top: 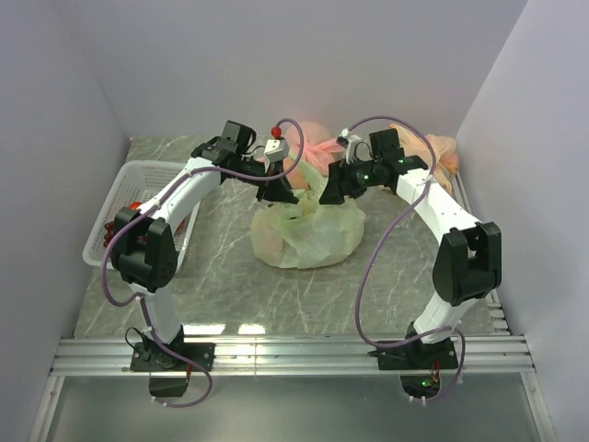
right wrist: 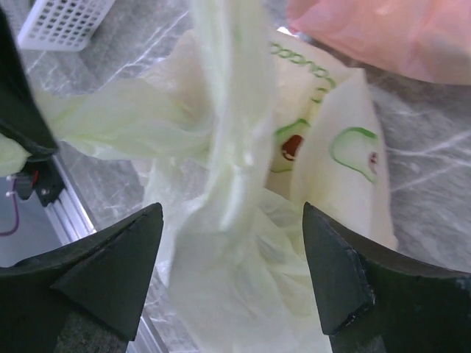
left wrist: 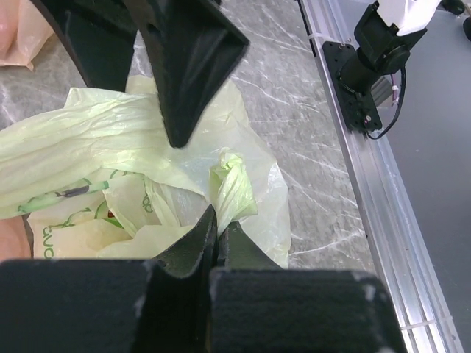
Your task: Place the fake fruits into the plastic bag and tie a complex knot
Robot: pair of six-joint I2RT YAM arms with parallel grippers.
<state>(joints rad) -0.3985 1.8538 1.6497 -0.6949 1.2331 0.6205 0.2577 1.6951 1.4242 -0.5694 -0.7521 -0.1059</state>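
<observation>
The pale-green plastic bag [top: 308, 235] sits bulging in the middle of the table, its top gathered up between my two grippers. The fake fruits are hidden inside it. My left gripper [top: 276, 191] is shut on a twisted green handle end [left wrist: 232, 187], pinched at the fingertips [left wrist: 218, 220]. My right gripper [top: 333, 189] is open, its fingers wide apart [right wrist: 232, 209] on either side of a stretched handle strip [right wrist: 228, 140] that runs up between them, not gripped. I cannot make out a finished knot.
A pink knotted bag [top: 317, 147] and an orange-tan knotted bag [top: 444, 152] lie at the back. A white basket [top: 138, 184] with some red pieces stands at the left. A metal rail [top: 294, 354] runs along the near edge.
</observation>
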